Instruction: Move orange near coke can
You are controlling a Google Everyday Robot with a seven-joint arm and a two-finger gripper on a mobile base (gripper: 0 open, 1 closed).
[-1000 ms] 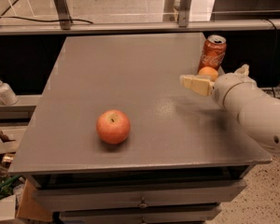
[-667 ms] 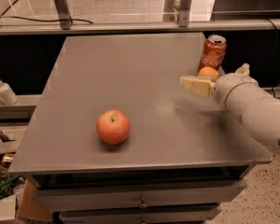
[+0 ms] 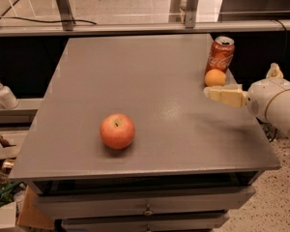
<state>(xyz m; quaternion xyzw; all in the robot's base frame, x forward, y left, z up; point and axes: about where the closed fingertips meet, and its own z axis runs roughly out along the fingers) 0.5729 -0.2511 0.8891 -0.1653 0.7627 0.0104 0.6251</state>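
Observation:
The orange (image 3: 215, 77) rests on the grey table (image 3: 150, 86) at its right side, right in front of the red coke can (image 3: 220, 54), touching it or nearly so. The can stands upright near the table's far right edge. My gripper (image 3: 224, 94) comes in from the right on its white arm (image 3: 273, 103), low over the table just in front of the orange. It is open and holds nothing. Its cream finger (image 3: 227, 96) points left, close below the orange.
A larger red-yellow apple (image 3: 117, 131) sits at the table's front left of centre. A soap dispenser (image 3: 3, 94) stands on a ledge to the left. A rail with metal posts (image 3: 63, 6) runs behind the table. Drawers lie under the front edge.
My gripper has drawn back to the right, away from the orange. The orange stays beside the can. The apple and can have not moved.

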